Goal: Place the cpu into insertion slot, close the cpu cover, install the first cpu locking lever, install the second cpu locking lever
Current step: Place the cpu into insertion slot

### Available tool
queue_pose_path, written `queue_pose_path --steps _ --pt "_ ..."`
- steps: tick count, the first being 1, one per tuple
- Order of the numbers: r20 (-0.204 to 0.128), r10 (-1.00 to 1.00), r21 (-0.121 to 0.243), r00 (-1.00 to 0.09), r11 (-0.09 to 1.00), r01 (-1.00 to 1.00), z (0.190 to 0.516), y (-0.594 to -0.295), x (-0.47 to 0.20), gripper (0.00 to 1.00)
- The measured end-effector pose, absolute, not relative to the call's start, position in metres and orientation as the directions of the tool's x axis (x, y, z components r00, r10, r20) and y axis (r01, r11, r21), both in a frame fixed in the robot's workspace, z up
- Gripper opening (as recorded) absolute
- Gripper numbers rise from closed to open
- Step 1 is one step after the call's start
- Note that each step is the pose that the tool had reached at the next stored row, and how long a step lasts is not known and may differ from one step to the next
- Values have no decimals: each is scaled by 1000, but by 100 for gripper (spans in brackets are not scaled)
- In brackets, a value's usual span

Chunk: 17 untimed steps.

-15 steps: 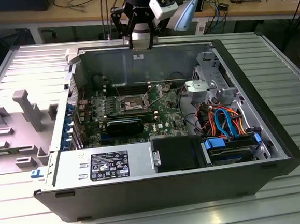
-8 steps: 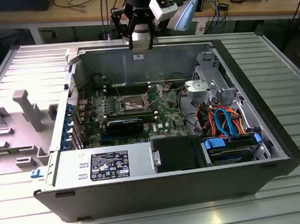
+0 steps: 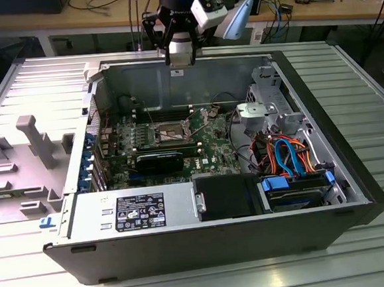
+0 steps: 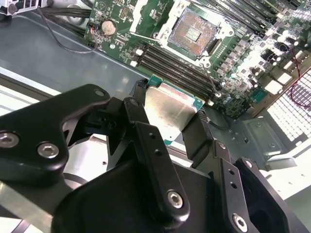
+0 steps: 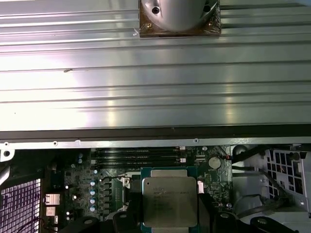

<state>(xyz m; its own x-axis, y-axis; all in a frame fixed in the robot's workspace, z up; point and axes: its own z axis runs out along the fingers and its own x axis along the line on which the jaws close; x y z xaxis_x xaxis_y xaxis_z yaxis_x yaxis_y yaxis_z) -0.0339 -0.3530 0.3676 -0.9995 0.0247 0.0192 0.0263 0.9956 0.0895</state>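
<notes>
The tool point(image 4: 171, 114) is clenched on the cpu point(image 5: 169, 201), edges between its fingers; it hangs above the computer case point(image 3: 174, 85); inside, the motherboard point(image 3: 212, 147) carries the exposed insertion slot point(image 4: 197, 31), well apart.

- The arm point(image 3: 174, 5) enters from the top edge of the exterior view, its wrist section pointing straight down.
- The claw point(image 3: 180, 56) hangs at the arm's lower end.
- In the second wrist view, its two black fingers point(image 4: 146, 131) press on opposite edges of the cpu point(image 4: 167, 111), gripping it.
- In the first wrist view, the cpu's metal top faces the camera between the fingers.
</notes>
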Motion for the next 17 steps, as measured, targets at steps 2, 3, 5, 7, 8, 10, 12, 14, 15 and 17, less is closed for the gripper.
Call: queue_pose_path --steps 2,3,5,7,8,10,12,14,15,17 --pt "19 25 90 -1000 996 26 367 -354 -34 55" --pt "19 25 89 -1000 996 26 367 -354 -34 55" --pt "19 25 89 -1000 996 26 366 -355 -34 55" --pt "19 25 89 -1000 996 26 366 -355 -34 55" --pt "19 25 89 -1000 996 26 366 -355 -34 55" --pt "19 25 89 -1000 996 26 366 -356 -34 55" --pt "19 25 89 -1000 996 26 365 -356 -34 55" --pt "19 25 89 -1000 996 26 365 -356 -34 55" --pt "19 25 89 -1000 996 26 365 -357 -34 55" --pt "19 25 89 -1000 996 26 364 -357 -34 55"
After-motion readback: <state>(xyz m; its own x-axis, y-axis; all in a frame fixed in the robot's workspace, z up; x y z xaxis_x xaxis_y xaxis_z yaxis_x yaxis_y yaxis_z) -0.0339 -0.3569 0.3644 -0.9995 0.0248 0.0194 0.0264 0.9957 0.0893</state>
